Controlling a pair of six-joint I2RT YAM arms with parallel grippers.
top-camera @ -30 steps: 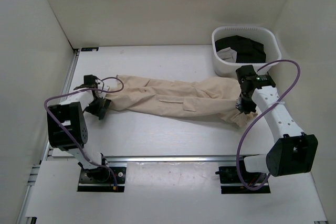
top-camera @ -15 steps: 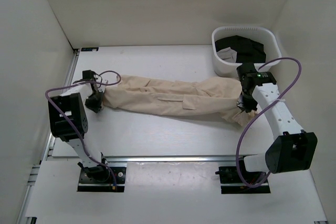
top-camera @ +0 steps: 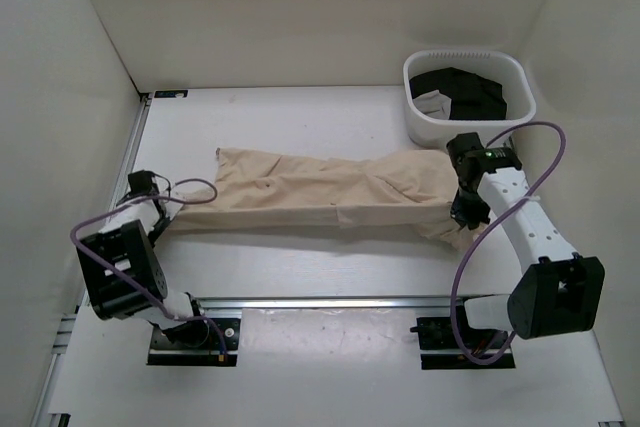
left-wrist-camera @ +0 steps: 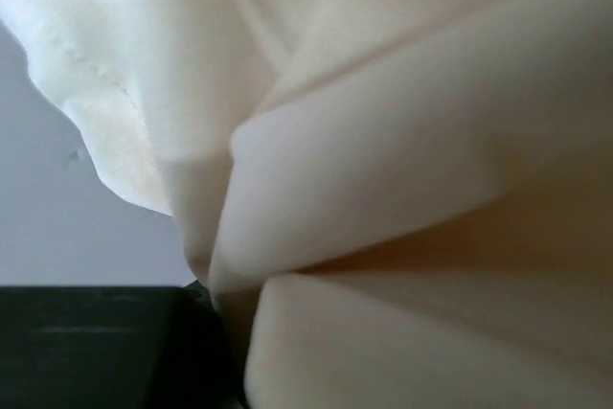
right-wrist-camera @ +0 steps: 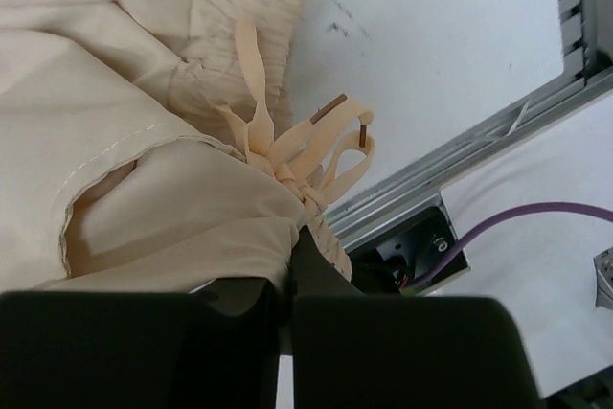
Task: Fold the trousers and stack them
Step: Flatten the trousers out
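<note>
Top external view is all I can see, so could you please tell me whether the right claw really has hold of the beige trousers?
Observer: Yes. In the right wrist view, the right claw is shut on the waist edge of the beige fabric trousers.
Operator: Is anything loose near it?
Observer: A knotted beige drawstring with brown tips lies right beside the claw.
Operator: And the left claw, please?
Observer: The left wrist view shows folds of cloth gathered against its black finger, so it looks shut on them.
</note>
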